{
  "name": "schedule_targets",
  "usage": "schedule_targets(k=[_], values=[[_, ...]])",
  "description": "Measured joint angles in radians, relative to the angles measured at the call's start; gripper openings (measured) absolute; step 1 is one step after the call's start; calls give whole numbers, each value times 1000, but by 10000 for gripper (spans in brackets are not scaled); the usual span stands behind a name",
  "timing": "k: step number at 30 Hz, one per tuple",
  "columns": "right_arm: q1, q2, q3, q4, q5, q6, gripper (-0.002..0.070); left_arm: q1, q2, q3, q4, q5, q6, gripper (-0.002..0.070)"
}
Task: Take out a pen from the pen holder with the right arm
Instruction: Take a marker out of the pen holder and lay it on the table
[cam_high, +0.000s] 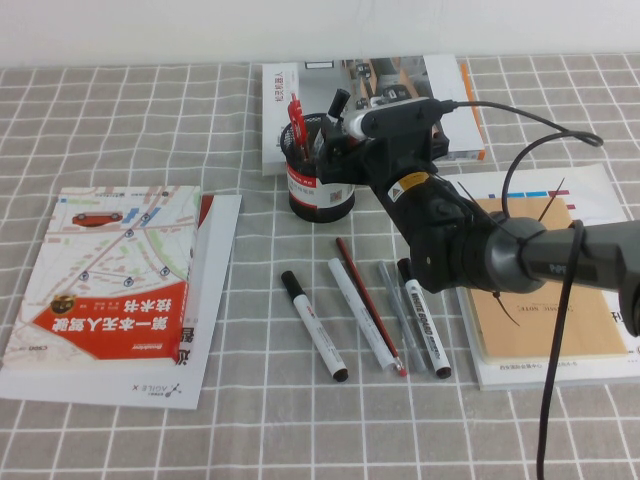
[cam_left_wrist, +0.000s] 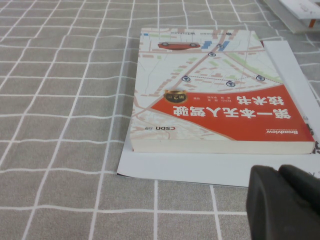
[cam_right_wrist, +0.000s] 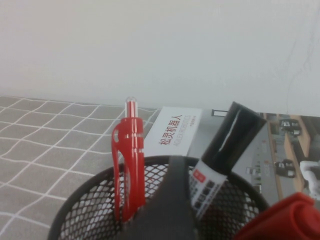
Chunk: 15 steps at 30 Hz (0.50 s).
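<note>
Over the holder (cam_high: 320, 197), back-centre of counter (cam_high: 120, 120): R gripper (cam_high: 338, 148), fingers spread, tips dipped inside, nothing gripped. Red pen (cam_right_wrist: 131, 155) & blk marker (cam_right_wrist: 226, 150) stand in holder. L gripper (cam_left_wrist: 281, 175) near book (cam_left_wrist: 215, 95) corner, fingers clenched, empty.

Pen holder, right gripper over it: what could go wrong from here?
1. The open right gripper hangs at the pen holder between the red pen and black marker; closing could pinch both or snag the holder.
2. Lifting a pen might tip the holder onto the pens lying in front.
The left gripper sits by the book, uninvolved.
</note>
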Motion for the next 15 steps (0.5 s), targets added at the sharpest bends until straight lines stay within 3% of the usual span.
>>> schedule_targets(k=[15], values=[[0,3,0,-5,0,17,202,0,0,0,0,0,0,-3]])
